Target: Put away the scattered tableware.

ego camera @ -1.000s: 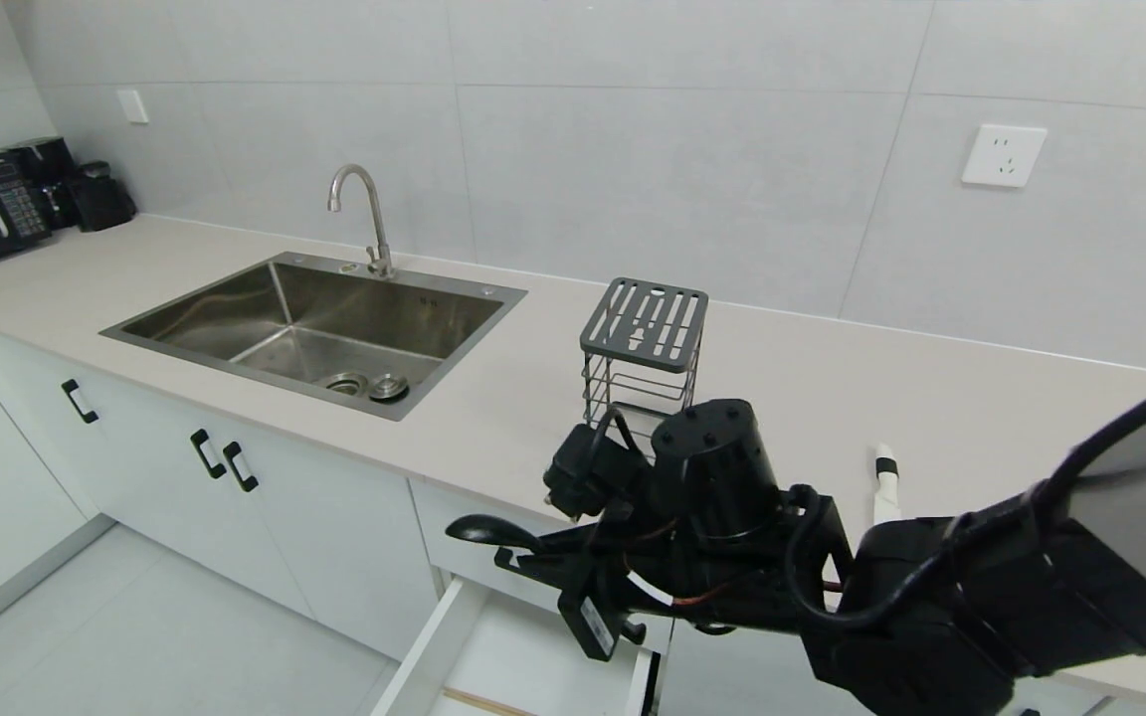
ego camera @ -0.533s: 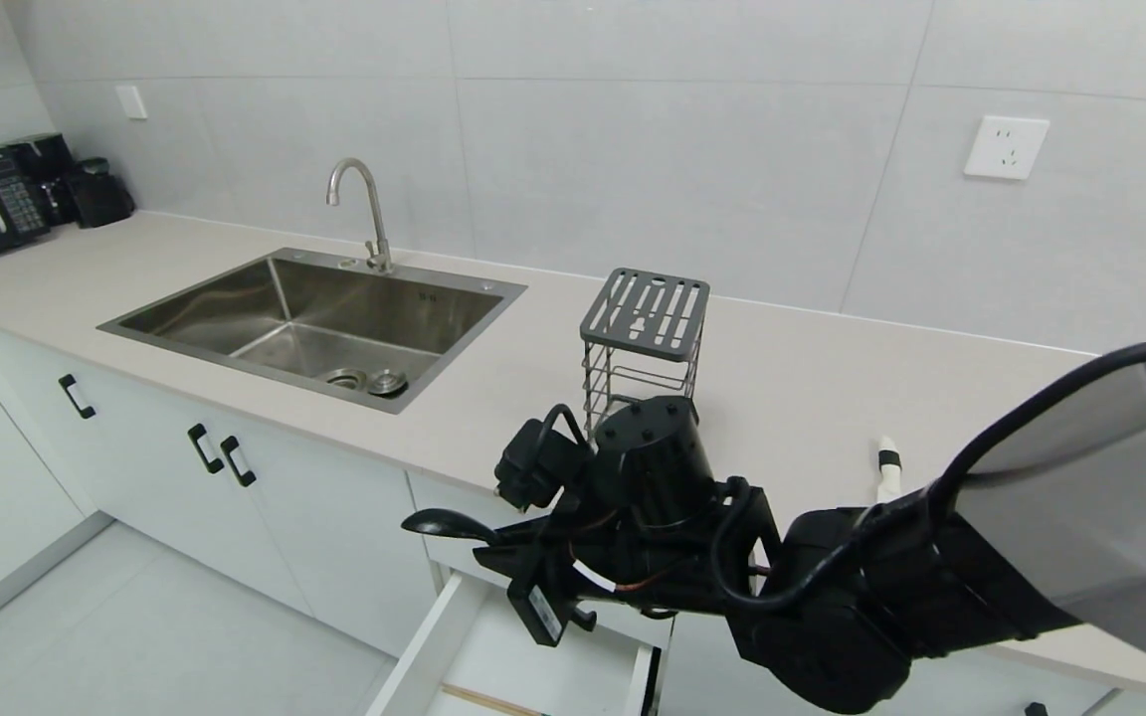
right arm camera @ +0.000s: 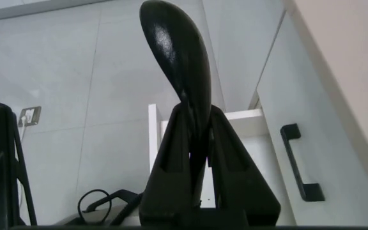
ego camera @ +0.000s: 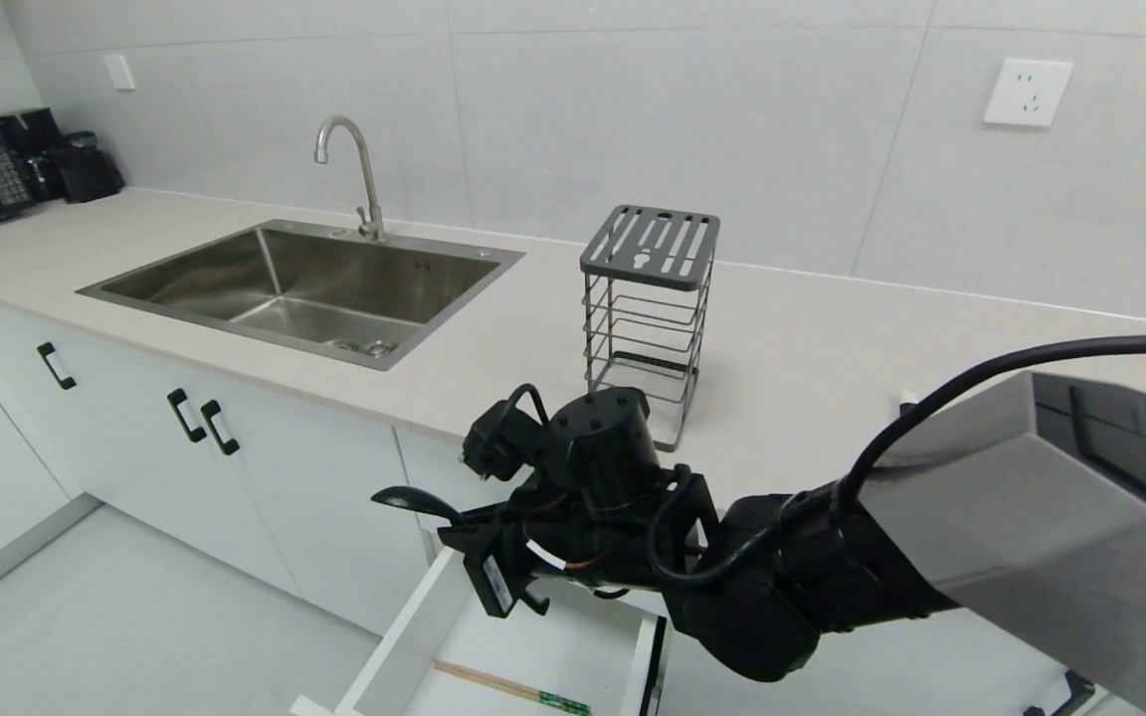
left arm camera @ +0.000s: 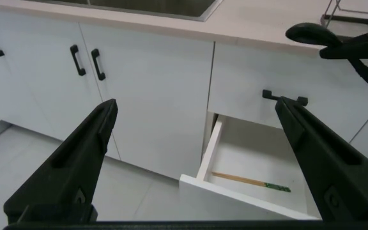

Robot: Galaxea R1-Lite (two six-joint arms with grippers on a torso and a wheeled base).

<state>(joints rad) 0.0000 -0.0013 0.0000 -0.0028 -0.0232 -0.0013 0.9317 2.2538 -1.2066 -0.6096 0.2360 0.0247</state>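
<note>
My right gripper (ego camera: 466,524) is shut on the handle of a black spoon (ego camera: 412,500), held level above the open white drawer (ego camera: 396,641) below the counter. A pair of chopsticks (ego camera: 511,687) lies in the drawer. In the right wrist view the black spoon (right arm camera: 177,57) sticks out from between the fingers (right arm camera: 171,150). The left wrist view looks at the drawer (left arm camera: 200,182), the chopsticks (left arm camera: 251,183) and the spoon (left arm camera: 308,33) from farther off; my left gripper (left arm camera: 197,108) is open and holds nothing. The tip of a white utensil (ego camera: 906,400) shows on the counter behind my right arm.
A dark wire utensil rack (ego camera: 648,298) stands on the counter (ego camera: 493,338) just behind my right wrist. The steel sink (ego camera: 304,288) with its faucet (ego camera: 349,169) lies to the left. Closed cabinet doors (ego camera: 185,438) with black handles are left of the drawer.
The head camera has moved, so the whole picture has shifted. My right arm has carried the spoon leftward and now reaches farther over the drawer, whose inside and chopsticks have come into sight.
</note>
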